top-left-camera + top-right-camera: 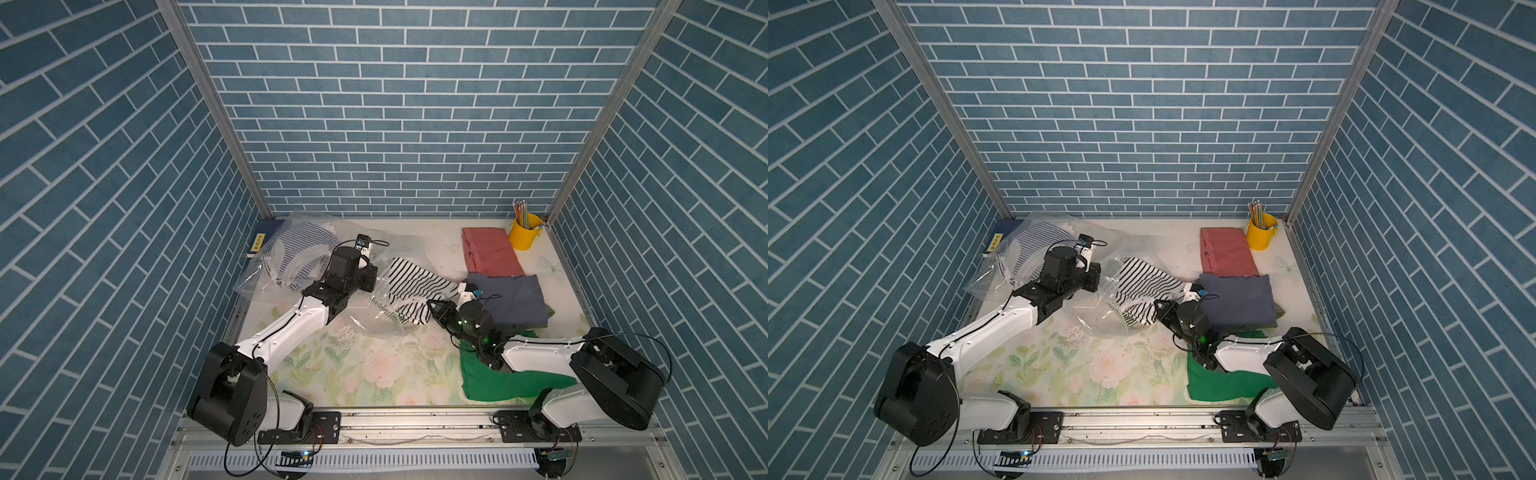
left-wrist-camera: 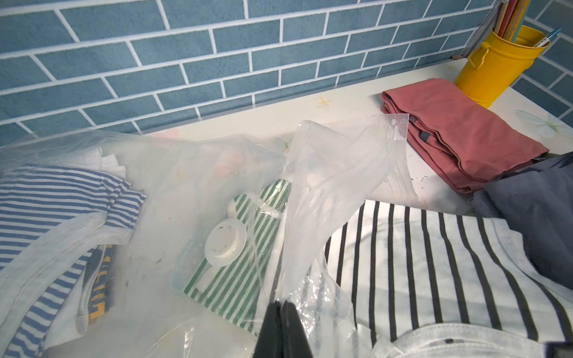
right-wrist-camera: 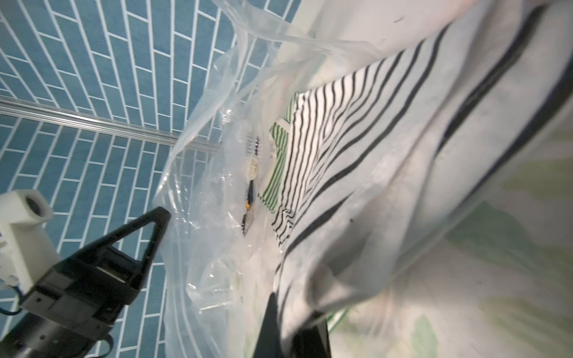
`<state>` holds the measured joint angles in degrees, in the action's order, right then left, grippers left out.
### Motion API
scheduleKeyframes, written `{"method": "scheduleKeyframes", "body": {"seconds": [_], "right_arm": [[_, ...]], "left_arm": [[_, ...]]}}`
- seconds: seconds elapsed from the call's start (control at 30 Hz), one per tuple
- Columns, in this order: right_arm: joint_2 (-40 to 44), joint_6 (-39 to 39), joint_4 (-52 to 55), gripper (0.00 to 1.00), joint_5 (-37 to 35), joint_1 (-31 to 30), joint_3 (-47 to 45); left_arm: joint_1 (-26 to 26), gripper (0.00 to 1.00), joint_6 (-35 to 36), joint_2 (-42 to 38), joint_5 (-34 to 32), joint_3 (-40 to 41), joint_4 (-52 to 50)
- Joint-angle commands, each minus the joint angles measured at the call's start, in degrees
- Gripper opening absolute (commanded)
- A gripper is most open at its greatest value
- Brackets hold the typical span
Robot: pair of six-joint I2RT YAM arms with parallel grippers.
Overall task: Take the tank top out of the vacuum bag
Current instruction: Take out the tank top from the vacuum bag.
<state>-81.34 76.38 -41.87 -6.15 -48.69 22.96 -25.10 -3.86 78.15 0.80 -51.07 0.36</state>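
Plastic bag (image 2: 325, 173) is pinched by the closed left gripper (image 2: 281, 310); the closed right gripper (image 1: 432, 306) holds the striped tank top (image 1: 415, 282), mid-table, seemingly partly outside. Pull rightwards slowly, bag held firm.

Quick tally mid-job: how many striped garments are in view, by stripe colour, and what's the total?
Black stripes: 1, the black-and-white striped tank top
Blue stripes: 1, the blue-and-white striped garment in the clear plastic vacuum bag
Green stripes: 1, the green-and-white striped garment in that bag
Total: 3
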Motion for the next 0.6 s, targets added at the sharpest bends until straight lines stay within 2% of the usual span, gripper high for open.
{"method": "scheduleKeyframes", "body": {"seconds": [0.0,0.07,0.13,0.17,0.27,0.57], "right_arm": [[1.2,3.0,2.8,0.03,-2.9,-0.1,-2.2],[0.2,3.3,2.6,0.32,-2.6,-0.1,-2.3],[-0.6,3.9,2.5,0.54,-2.8,0.0,-2.2],[-1.1,4.5,2.5,0.62,-3.1,0.0,-2.3],[-2.3,6.1,1.1,0.71,-4.0,0.1,-3.3],[-4.7,11.7,-4.2,0.78,-3.2,0.3,-7.0]], "left_arm": [[0.0,0.0,0.7,0.4,-0.8,0.4,0.5],[0.0,0.0,0.7,0.5,-0.8,0.3,0.5],[0.0,0.0,0.7,0.6,-0.8,0.3,0.4],[0.0,0.0,0.6,0.6,-0.8,0.3,0.5],[0.0,0.0,0.7,0.6,-0.9,0.3,0.4],[0.0,0.0,0.7,0.4,-0.8,0.3,0.4]]}}
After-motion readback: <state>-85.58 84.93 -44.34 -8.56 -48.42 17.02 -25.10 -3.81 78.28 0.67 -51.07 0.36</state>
